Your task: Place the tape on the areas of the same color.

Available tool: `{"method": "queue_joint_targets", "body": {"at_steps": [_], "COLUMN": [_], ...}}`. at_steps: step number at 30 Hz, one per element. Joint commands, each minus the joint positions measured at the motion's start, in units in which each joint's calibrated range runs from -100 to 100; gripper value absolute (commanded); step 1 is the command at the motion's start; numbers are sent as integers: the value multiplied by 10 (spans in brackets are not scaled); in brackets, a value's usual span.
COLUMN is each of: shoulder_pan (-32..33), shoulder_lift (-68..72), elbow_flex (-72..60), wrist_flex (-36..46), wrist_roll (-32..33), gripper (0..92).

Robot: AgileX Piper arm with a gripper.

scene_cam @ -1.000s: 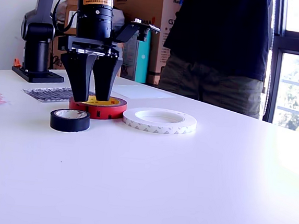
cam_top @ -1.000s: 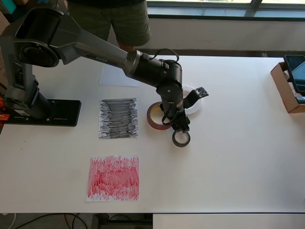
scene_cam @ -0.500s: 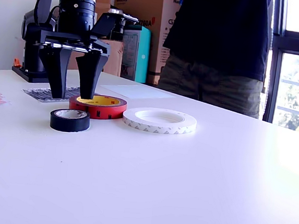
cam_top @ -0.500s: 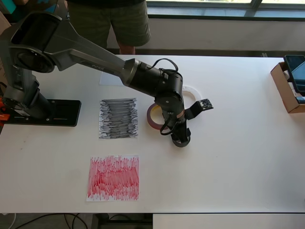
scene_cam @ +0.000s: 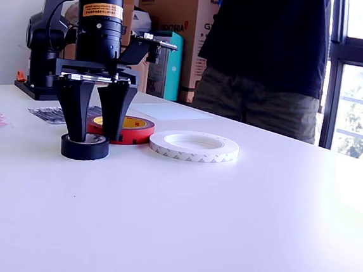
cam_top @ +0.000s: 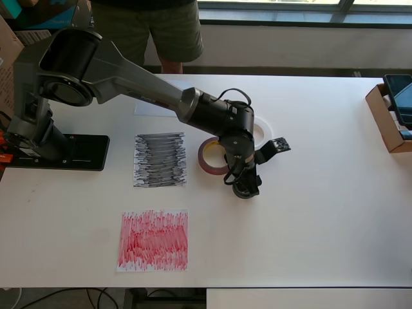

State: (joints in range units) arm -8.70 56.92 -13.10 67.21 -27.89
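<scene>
The small black roll [scene_cam: 85,147] lies on the white table, and in the overhead view only its edge [cam_top: 241,194] shows under the gripper. My gripper [scene_cam: 95,136] [cam_top: 245,185] is open and lowered onto it. One finger [scene_cam: 79,111] comes down at the ring's hole and the other is at its right rim. The dark-red roll [cam_top: 205,157] [scene_cam: 134,129] lies just behind. The white ring [scene_cam: 193,146] [cam_top: 261,132] lies beside it. The black sheet [cam_top: 159,159], the red sheet [cam_top: 153,239] and the white sheet [cam_top: 151,104] lie to the overhead view's left.
A person [cam_top: 154,29] stands at the table's far side. The arm's base [cam_top: 64,151] is at the overhead view's left. A cardboard box [cam_top: 386,119] sits at the right edge. Boxes [scene_cam: 179,21] stand behind the table in the exterior view.
My gripper has moved over the black roll and come down, its open fingers now at the roll's level. The three rolls have not moved.
</scene>
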Motion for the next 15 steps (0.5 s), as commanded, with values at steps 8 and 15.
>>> {"method": "queue_joint_targets", "body": {"at_steps": [8, 15], "shoulder_pan": [11, 11], "shoulder_lift": [27, 30], "elbow_flex": [-5, -5], "wrist_flex": [11, 5], "wrist_roll": [-3, -1], "gripper": [708, 323]}}
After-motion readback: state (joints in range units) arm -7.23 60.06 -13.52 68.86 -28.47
